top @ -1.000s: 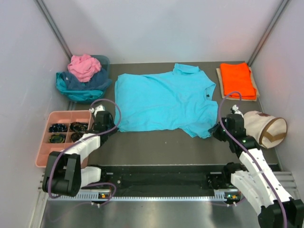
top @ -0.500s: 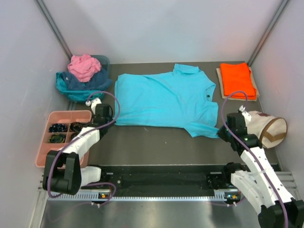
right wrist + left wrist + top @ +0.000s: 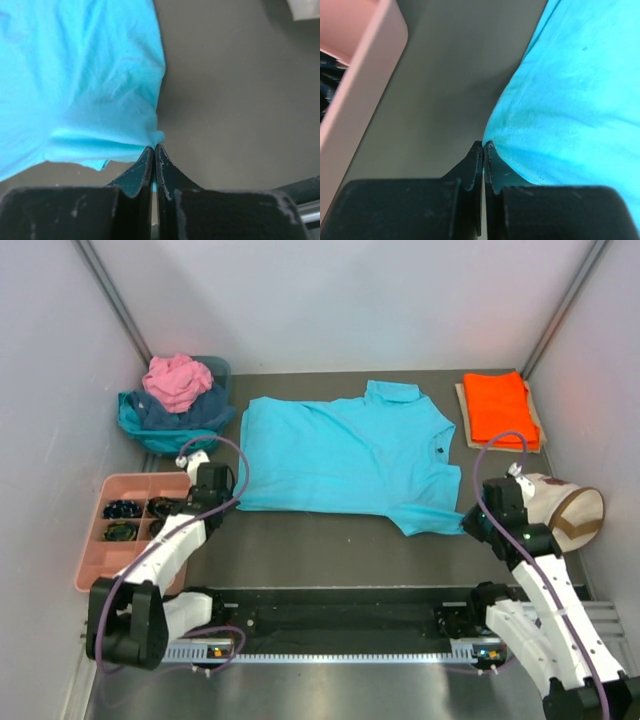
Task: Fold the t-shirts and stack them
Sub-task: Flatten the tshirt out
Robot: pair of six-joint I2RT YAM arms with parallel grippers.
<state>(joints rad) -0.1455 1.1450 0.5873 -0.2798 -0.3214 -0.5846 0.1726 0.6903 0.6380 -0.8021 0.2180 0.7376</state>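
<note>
Looking from the left, I see a salmon-pink plastic compartment tray [image 3: 92, 565] at the near-left of the dark grey table [image 3: 330, 550]. Behind it, a heap of crumpled pink, navy and teal t-shirts [image 3: 178, 400] waits in a teal bin [image 3: 221, 368]. Just beside the tray, the left gripper [image 3: 483, 146] has its black fingers clenched on the near-left hem corner of the bright turquoise short-sleeved t-shirt [image 3: 345, 450], with a small pucker of cloth pinched between them. That shirt lies spread across the middle of the table, collar toward the right. At its near-right corner the right gripper [image 3: 154, 147] is likewise clamped on the near sleeve, and the cloth bunches into a ridge there. Farther right, a folded orange t-shirt [image 3: 498, 408] rests in the far-right corner, and a cream canvas bag with brown strap [image 3: 560, 512] sits just beside the right arm. By my reckoning the turquoise shirt is still being spread flat, with a hem corner and a sleeve gripped. The next move calls for laying the near edge down flat toward me, so the cloth does not skew, then letting go.
</note>
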